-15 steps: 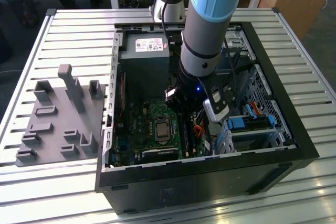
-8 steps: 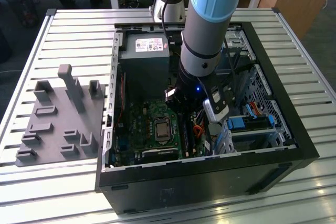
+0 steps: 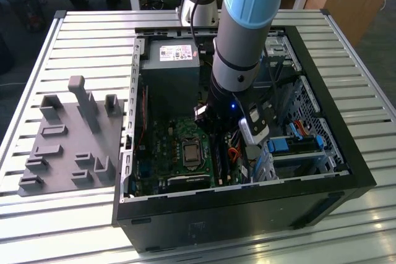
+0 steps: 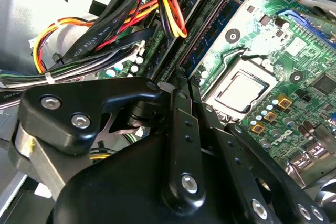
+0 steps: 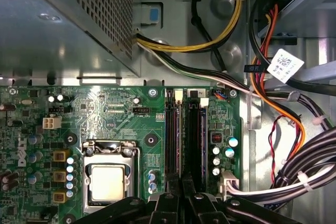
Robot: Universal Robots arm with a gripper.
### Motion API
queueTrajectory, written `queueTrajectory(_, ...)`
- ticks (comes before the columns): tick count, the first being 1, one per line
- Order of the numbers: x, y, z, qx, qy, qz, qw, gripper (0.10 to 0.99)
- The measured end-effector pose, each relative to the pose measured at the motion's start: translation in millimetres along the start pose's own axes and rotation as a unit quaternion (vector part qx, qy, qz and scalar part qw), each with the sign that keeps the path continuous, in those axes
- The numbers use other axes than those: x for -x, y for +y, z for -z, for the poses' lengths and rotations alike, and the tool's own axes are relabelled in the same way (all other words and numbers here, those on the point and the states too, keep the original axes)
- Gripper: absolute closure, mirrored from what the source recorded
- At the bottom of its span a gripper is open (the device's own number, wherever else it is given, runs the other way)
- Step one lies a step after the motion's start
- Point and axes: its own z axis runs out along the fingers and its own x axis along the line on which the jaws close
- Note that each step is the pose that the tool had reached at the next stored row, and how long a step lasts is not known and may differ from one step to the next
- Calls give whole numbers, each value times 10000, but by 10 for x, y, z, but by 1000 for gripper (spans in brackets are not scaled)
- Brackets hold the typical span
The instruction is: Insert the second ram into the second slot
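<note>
On the exterior view's left lies a grey fixture tray [image 3: 68, 137]; rightward, inside the open computer case [image 3: 346, 146], the gripper [image 5: 181, 190] hangs clenched over the motherboard's second slot [image 5: 202, 137], gripping the second ram [image 4: 210, 30].

We count 1 robot arm [image 3: 247, 35]. 1 open computer case [image 3: 346, 153]. 1 green motherboard [image 5: 121, 114]. 1 processor chip [image 5: 107, 182]. 4 long memory slots [image 5: 186, 135], side by side. 1 power supply box [image 3: 170, 60]. 1 grey tray [image 3: 68, 140] on table. 1 slatted table [image 3: 80, 35].
</note>
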Motion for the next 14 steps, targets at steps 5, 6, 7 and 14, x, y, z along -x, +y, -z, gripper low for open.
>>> queueTrajectory(5, 0, -1, -14, -1, 2, 0, 10000, 949)
queueTrajectory(6, 0, -1, -15, 0, 1, 0, 10000, 949)
queueTrajectory(7, 0, -1, -15, 0, 1, 0, 10000, 949)
queueTrajectory(14, 0, -1, -16, 0, 1, 0, 10000, 937)
